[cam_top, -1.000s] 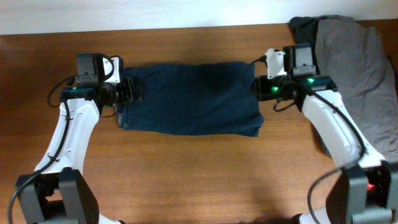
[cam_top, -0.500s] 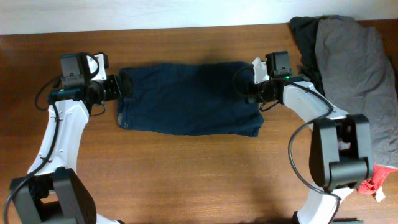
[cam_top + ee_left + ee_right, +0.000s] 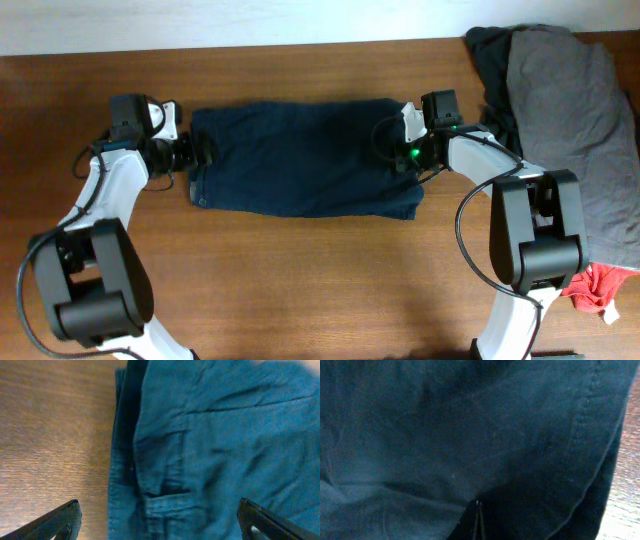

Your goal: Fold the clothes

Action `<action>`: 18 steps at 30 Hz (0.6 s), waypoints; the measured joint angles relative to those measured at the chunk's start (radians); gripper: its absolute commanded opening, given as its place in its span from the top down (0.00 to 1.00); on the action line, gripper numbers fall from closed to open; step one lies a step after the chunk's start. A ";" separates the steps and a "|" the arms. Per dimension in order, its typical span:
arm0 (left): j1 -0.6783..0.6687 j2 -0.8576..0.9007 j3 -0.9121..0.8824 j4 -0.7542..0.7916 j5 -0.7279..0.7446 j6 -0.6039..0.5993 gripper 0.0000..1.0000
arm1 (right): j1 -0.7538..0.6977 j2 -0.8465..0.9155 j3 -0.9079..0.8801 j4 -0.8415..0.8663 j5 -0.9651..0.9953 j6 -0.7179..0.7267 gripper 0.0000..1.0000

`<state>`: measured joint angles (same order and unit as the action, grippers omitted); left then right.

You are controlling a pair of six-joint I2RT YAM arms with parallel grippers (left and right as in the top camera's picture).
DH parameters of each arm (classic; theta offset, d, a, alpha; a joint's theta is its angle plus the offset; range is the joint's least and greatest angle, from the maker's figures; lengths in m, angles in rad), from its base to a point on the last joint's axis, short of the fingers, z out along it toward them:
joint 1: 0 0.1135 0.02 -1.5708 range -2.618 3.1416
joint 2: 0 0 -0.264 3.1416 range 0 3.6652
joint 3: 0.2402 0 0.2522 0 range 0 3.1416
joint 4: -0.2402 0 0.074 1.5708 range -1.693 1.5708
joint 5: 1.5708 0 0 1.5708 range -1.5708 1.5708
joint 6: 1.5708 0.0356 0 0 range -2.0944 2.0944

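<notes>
navy shorts [image 3: 300, 165] lie flat on the tabletop [image 3: 300, 280]. left hand [image 3: 159, 512] spread open; right hand [image 3: 477, 512] pinches their fabric.

Bare wood between the arms in the near half of the table [image 3: 300, 290], wide enough for a sweep either way. Only a narrow free strip behind the shorts [image 3: 305, 160], up to the far edge. Centre taken by the shorts, flat and low, passable above. Left end hemmed by the left gripper [image 3: 207, 152], spread wide over the waistband edge, with open wood just beside it. Right end crowded: right gripper [image 3: 393, 152] closed tight over the cloth, its arm along the edge of the grey pile [image 3: 565, 110] filling the far right corner. Red piece [image 3: 592, 288] at the near right, beside that arm's base.
</notes>
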<state>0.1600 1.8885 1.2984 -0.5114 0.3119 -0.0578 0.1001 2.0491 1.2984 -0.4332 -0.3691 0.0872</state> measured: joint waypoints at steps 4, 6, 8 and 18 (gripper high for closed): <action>0.021 0.041 0.000 0.002 0.010 0.051 0.05 | 0.000 0.000 0.000 0.000 0.000 0.003 0.96; 0.037 0.062 0.000 0.005 0.015 0.068 0.07 | 0.000 0.000 0.000 0.000 0.000 0.003 0.96; 0.051 0.088 0.000 0.020 0.026 0.077 0.09 | 0.000 0.000 0.000 0.001 0.000 0.005 0.96; 0.064 0.146 0.002 0.082 0.113 0.112 0.29 | 0.000 0.000 0.000 0.001 0.000 0.007 0.96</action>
<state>0.2241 2.0346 1.3003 -0.4294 0.4252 0.0540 0.1001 2.0491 1.2984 -0.4324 -0.3691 0.0940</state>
